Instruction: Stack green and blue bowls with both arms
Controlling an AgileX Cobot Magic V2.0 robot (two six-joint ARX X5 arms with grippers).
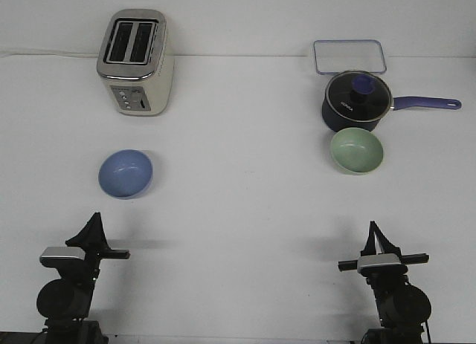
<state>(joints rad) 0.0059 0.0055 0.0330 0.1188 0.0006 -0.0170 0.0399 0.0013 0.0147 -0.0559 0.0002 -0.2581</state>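
Note:
A periwinkle blue bowl (126,173) sits upright on the white table at the left. A pale sage green bowl (357,151) sits upright at the right, close in front of the navy saucepan. My left gripper (94,224) is near the front edge, below the blue bowl and apart from it. My right gripper (372,231) is near the front edge, below the green bowl and apart from it. Both grippers hold nothing, with their pointed fingers together.
A cream toaster (136,62) stands at the back left. A dark navy saucepan (357,101) with a glass lid and a long handle pointing right stands at the back right. A clear rectangular container (349,56) lies behind it.

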